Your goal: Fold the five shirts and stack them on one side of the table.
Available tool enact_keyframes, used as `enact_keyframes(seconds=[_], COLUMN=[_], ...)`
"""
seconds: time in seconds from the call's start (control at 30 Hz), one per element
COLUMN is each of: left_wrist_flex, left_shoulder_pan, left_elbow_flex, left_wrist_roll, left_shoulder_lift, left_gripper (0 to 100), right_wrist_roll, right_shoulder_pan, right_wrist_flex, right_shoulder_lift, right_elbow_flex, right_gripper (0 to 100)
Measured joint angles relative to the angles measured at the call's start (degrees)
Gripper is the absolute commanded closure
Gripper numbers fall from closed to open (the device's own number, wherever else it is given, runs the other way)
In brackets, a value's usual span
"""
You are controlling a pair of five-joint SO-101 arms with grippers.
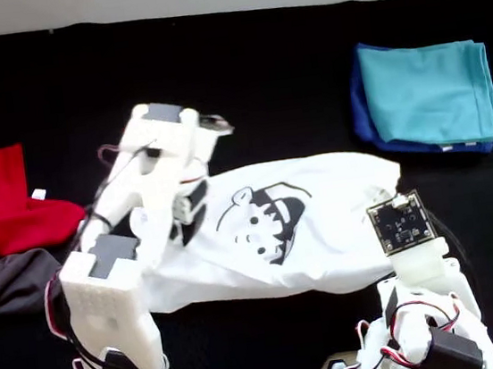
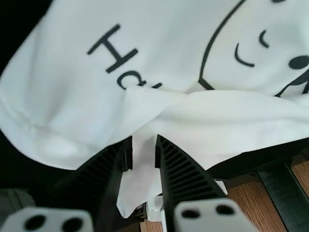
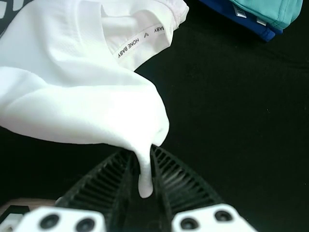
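1. The left gripper point(image 2: 143, 142) pinches a fold of the white shirt point(image 1: 325, 238) between its narrow jaws.
2. The right gripper point(image 3: 141, 153) clamps a hanging edge, perhaps near the collar.
3. The teal shirt point(image 1: 433, 94) lies folded atop the blue shirt point(image 1: 367, 123), beyond the right gripper.

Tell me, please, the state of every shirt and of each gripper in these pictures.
white shirt, spread out, print up, pinched at two edges
teal shirt, folded, lying on the blue shirt
blue shirt, folded, bottom of the stack
red shirt, not folded, rumpled
dark grey shirt, not folded, rumpled, touching the red shirt
left gripper, shut on the white shirt
right gripper, shut on the white shirt
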Motion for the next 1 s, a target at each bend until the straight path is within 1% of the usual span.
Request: enact_keyframes(seconds=[0.13,0.27,0.33,0.5,0.63,0.73,0.87,1.0], left_wrist_flex=[1.05,4.40,4.75,5.01,4.84,1.32,-4.48,-5.63], left_shoulder_pan=[-4.13,-6.33,-7.12,-7.38,-7.38,-7.65,-7.91,-7.91], left_elbow_flex=[2.64,2.90,3.60,8.44,14.33,18.73,23.91,24.88], left_wrist_roll=[-2.29,-3.34,-3.69,-8.70,-15.03,-17.49,-18.02,-18.02], left_shoulder_lift=[-0.26,-0.53,-2.02,-10.46,-19.96,-24.00,-24.62,-24.53], left_gripper=[91,91,91,91,91,91,91,90], right_wrist_roll=[0.00,0.00,0.00,0.00,0.00,0.09,0.09,0.09], right_shoulder_pan=[0.00,0.00,0.00,0.00,0.00,0.00,0.00,0.00], right_wrist_flex=[0.00,0.00,0.00,0.00,-0.09,-0.09,-0.09,-0.09], right_shoulder_lift=[0.00,0.00,0.00,0.00,0.00,0.00,0.00,0.00], right_elbow_flex=[0.00,0.00,0.00,0.00,0.00,0.09,0.09,0.09], right_gripper=[99.2,99.2,99.2,99.2,99.2,99.2,99.2,99.2])
